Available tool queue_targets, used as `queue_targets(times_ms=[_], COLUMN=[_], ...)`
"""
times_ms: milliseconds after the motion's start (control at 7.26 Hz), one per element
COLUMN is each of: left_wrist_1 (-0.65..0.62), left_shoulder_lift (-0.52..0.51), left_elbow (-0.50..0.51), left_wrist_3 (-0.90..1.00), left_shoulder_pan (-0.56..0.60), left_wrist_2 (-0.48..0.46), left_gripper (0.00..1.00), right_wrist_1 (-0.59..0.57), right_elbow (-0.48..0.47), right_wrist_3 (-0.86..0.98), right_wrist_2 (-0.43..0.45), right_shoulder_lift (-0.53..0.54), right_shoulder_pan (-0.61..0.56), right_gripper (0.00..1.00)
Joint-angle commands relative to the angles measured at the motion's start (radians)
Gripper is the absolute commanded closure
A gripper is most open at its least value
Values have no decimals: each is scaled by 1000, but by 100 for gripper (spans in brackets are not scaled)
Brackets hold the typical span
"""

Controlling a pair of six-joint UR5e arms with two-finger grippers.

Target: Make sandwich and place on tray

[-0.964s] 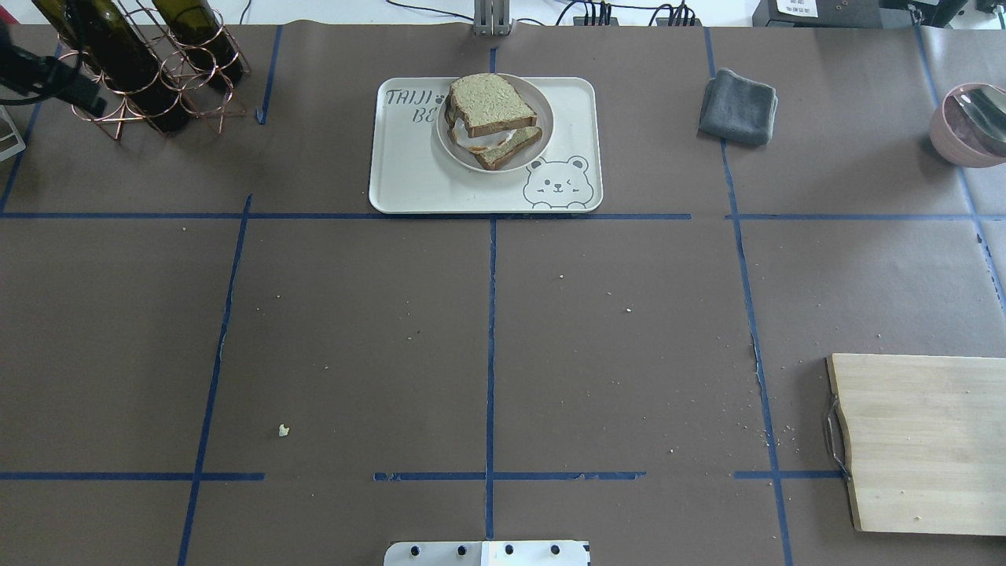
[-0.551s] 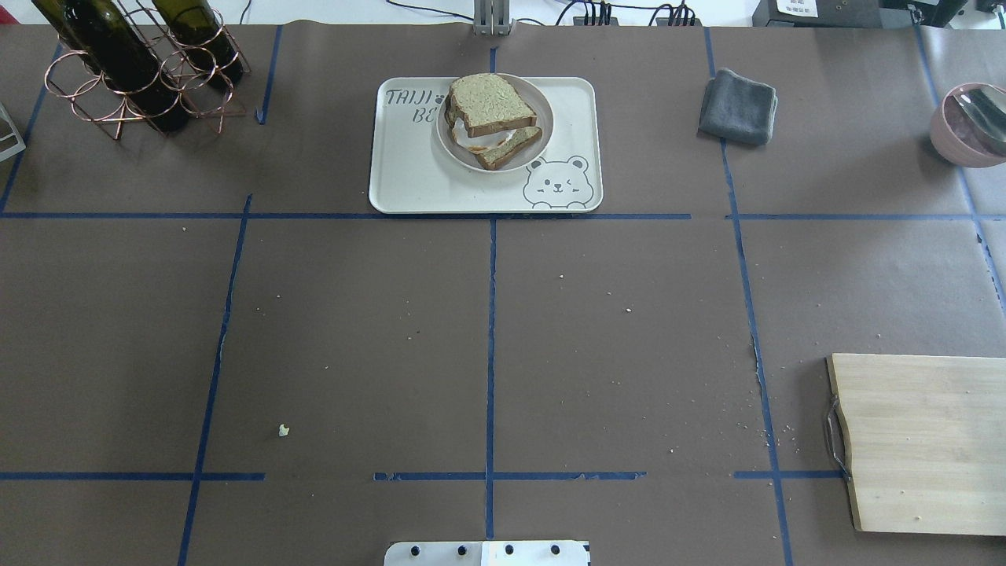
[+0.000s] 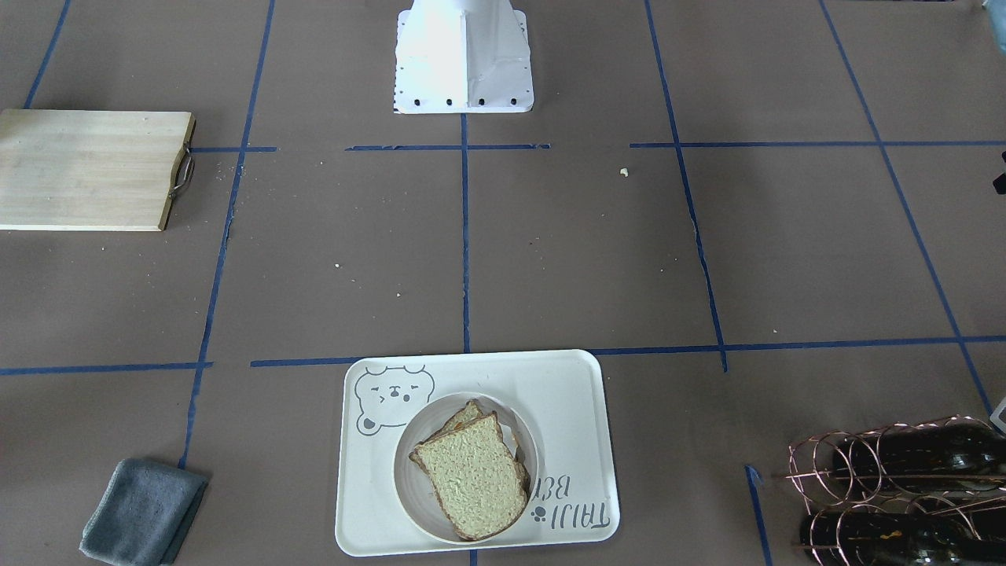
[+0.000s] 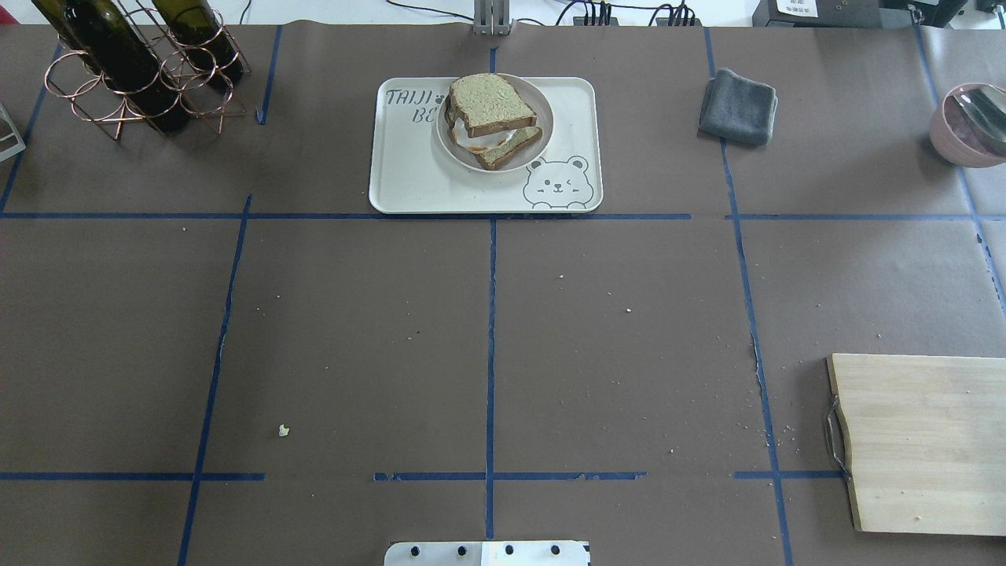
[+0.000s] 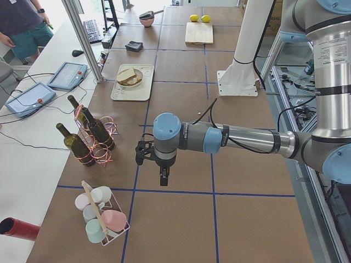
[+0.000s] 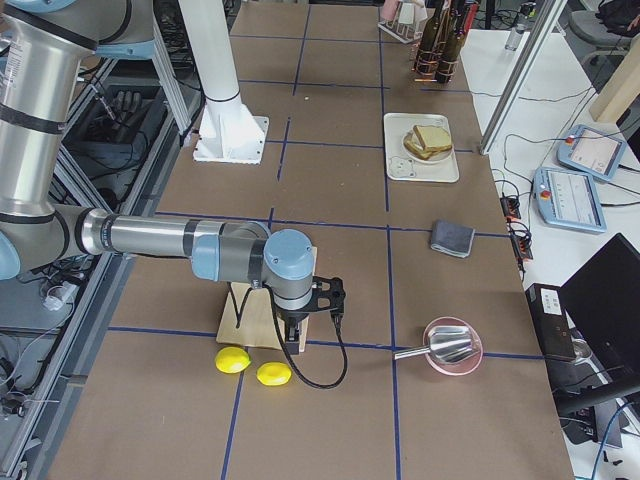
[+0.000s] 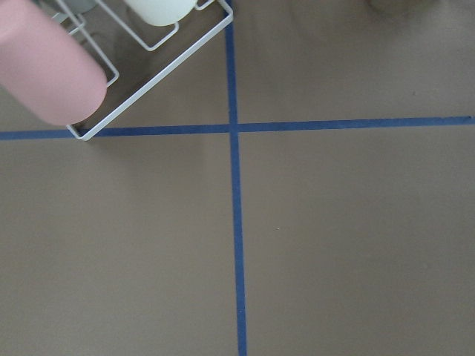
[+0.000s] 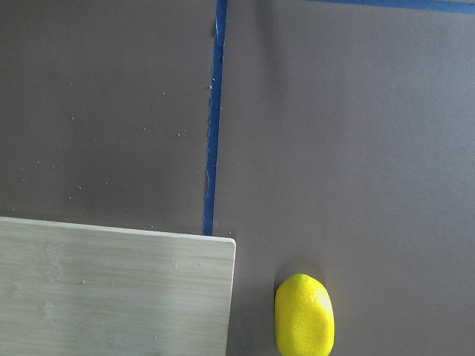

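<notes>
The sandwich (image 4: 491,118) is two tan bread slices with white egg showing between them. It lies on a round white plate (image 4: 523,161) that stands on the cream bear tray (image 4: 409,177) at the table's far middle. The front view shows the sandwich (image 3: 471,475), the plate (image 3: 402,483) and the tray (image 3: 566,393) too. My left gripper (image 5: 163,178) hangs over bare table at the left end, far from the tray. My right gripper (image 6: 293,345) hangs over the cutting board's end at the right. I cannot tell whether either is open or shut.
A copper rack with wine bottles (image 4: 134,63) stands far left. A grey cloth (image 4: 739,106) and a pink bowl with a metal scoop (image 4: 971,126) lie far right. The wooden cutting board (image 4: 923,440) is near right, with a lemon (image 8: 304,315) beside it. A mug rack (image 7: 82,81) is by the left gripper.
A dark part of the left arm over the wine rack at the overhead view's top left has moved out of that view. The sandwich, plate and tray have not moved.
</notes>
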State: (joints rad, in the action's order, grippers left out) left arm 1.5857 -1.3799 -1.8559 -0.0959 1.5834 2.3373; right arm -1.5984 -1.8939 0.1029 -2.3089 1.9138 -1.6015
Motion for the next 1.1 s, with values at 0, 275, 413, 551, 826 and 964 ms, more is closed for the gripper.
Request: queue_targets(times_ms=[0,275,413,551,826,964], left_wrist_1=[4,-3,-3,0,3,5], left_shoulder_lift=[48,39,41,44,38,39], left_elbow=[-2,-2,-6,-8,-14,-19], left_wrist_3=[94,114,114,116,116,119], left_shoulder_pan=[20,20,20,20,20,20], left_wrist_2=[0,-12,-12,-4,-13,-12], left_gripper=[0,0,0,0,0,0], right_wrist_1=[2,0,0,0,0,0], right_elbow=[-7,-10,-8,-8,-7,-4], right_wrist_3=[3,0,-2,-3,-2,-2], right_wrist_2=[-1,-3,-3,-3,-3,-3], right_shoulder_lift=[1,1,1,2,7,7], right_shoulder_pan=[-5,-9,-9,-9,-9,-9], right_gripper=[0,0,0,0,0,0])
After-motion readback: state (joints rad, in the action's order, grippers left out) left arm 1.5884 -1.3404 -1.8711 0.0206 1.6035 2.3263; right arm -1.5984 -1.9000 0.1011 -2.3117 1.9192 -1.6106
